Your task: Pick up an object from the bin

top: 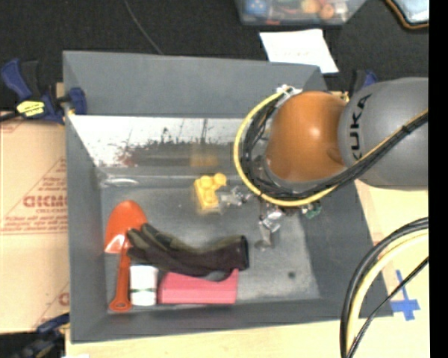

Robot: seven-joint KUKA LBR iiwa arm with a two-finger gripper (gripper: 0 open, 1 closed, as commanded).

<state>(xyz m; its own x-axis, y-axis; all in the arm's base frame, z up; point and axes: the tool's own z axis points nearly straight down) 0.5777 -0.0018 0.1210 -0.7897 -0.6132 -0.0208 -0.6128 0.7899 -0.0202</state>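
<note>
Front wall of bin (209,321): pink block (198,289) lies flat along it, with a white cylinder (142,286) touching its left end. Orange scoop (125,228) has its handle running into the front-left corner. Black glove (198,256) lies across the pink block's top edge, its left end against the scoop blade. Left half is crowded. Front-right floor is bare, with open room up to the right wall.

Mid-bin: gripper (252,213) hangs under the orange wrist cover (302,136), fingers spread apart, nothing between them. One tip is over bare floor near the glove's right end, the other just beside the yellow block (207,191).

Yellow block sits centre, toward the back wall, apart from the heap, with clear floor to its left. The arm overhangs the back-right corner.
</note>
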